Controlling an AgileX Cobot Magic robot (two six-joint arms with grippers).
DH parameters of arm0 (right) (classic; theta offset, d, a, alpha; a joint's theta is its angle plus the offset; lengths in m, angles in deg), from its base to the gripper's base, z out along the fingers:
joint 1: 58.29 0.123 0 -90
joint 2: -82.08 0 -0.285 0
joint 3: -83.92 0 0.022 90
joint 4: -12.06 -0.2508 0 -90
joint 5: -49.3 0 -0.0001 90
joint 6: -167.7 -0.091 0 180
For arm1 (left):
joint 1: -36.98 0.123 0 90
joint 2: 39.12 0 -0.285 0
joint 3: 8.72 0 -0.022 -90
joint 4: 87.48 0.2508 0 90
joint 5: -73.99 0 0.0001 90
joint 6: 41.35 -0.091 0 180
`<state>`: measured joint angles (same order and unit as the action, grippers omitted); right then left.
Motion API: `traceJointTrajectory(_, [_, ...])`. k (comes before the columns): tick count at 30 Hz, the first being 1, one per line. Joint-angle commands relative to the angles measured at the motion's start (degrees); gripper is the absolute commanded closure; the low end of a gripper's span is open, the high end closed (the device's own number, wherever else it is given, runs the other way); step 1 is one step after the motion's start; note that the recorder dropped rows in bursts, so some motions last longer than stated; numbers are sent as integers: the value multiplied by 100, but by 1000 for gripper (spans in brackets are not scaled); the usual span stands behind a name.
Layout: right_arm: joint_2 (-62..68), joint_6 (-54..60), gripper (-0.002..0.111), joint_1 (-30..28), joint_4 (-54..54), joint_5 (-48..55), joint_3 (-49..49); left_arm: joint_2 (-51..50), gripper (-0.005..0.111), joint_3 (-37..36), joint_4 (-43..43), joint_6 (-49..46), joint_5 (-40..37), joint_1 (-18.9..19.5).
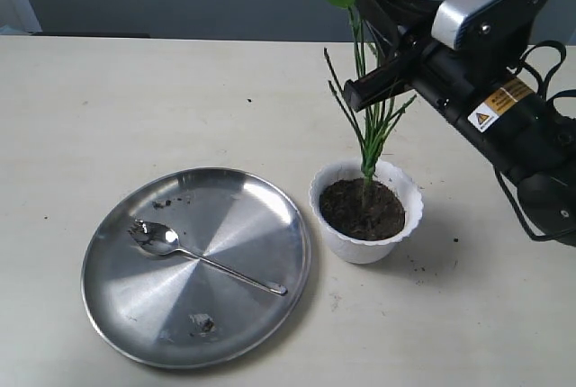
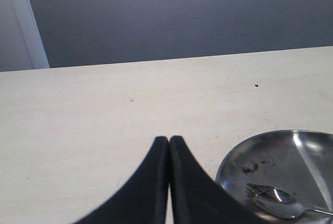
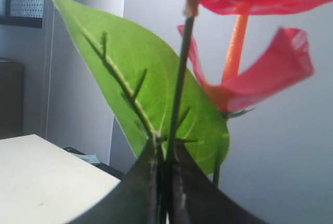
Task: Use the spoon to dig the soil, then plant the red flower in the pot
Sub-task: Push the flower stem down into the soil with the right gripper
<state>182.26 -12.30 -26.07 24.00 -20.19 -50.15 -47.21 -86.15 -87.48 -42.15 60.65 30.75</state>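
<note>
The red flower (image 1: 371,126) stands upright with its stems in the dark soil (image 1: 363,208) of the white scalloped pot (image 1: 366,241); its blooms run off the top edge. My right gripper (image 1: 364,45) is shut on the flower's stems above the grassy blades. In the right wrist view the stem (image 3: 177,99) runs up between the fingers (image 3: 165,148), with the green leaf (image 3: 130,73) and red blooms (image 3: 270,73) above. The spoon (image 1: 193,255) lies in the steel plate (image 1: 225,216). My left gripper (image 2: 169,139) is shut and empty, beside the plate (image 2: 307,156) and spoon (image 2: 278,200).
Soil crumbs lie in the plate (image 1: 202,321) and on the table right of the pot (image 1: 418,265). The beige table's far edge (image 1: 180,39) meets a grey wall.
</note>
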Motion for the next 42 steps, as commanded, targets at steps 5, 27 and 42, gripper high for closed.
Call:
traceJointTrajectory(5, [264,46,109,-17,388,-48,-25,30,106,21,0,22,3,-27])
traceJointTrajectory(27, [455,423,109,-17,261,-48,-44,30,106,21,0,22,3,-27])
traceJointTrajectory(42, [664,53,109,-17,400,-48,523,30,106,21,0,22,3,-27])
